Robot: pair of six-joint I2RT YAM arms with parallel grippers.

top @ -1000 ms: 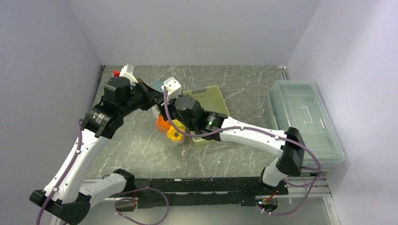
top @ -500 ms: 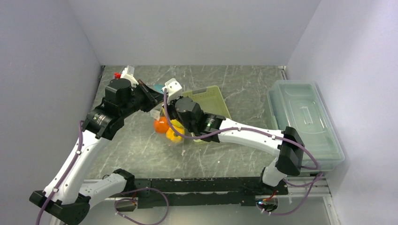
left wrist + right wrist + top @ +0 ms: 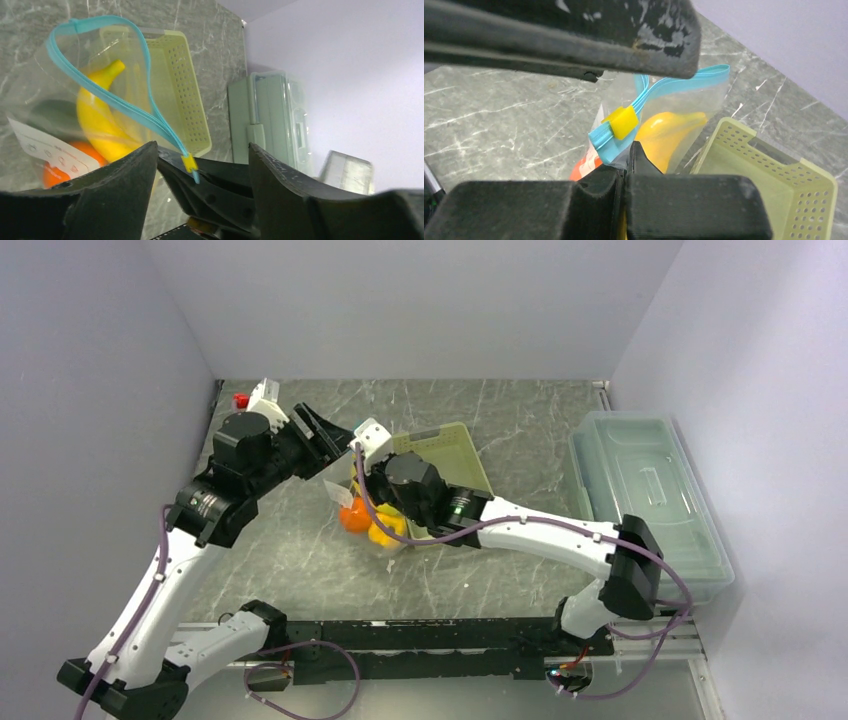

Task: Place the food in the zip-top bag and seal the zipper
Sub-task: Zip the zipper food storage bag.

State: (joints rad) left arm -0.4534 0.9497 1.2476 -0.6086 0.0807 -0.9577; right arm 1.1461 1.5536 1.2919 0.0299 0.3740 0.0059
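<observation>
My right gripper (image 3: 626,167) is clamped on a corner of the bag (image 3: 674,107), just under the yellow slider (image 3: 623,121) on the zipper (image 3: 684,80). My left gripper (image 3: 202,150) stands wide open close by, gripping nothing. The food (image 3: 100,120) lies inside the bag, beside the basket (image 3: 185,90).

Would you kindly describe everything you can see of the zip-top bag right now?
The zip-top bag is thin clear plastic bearing a white label. Its light-blue zipper gapes in a loop, unsealed, a yellow slider at one end. Inside show a banana and an orange fruit. The right pincer is shut on the corner under the slider; a perforated basket stands beside.
</observation>
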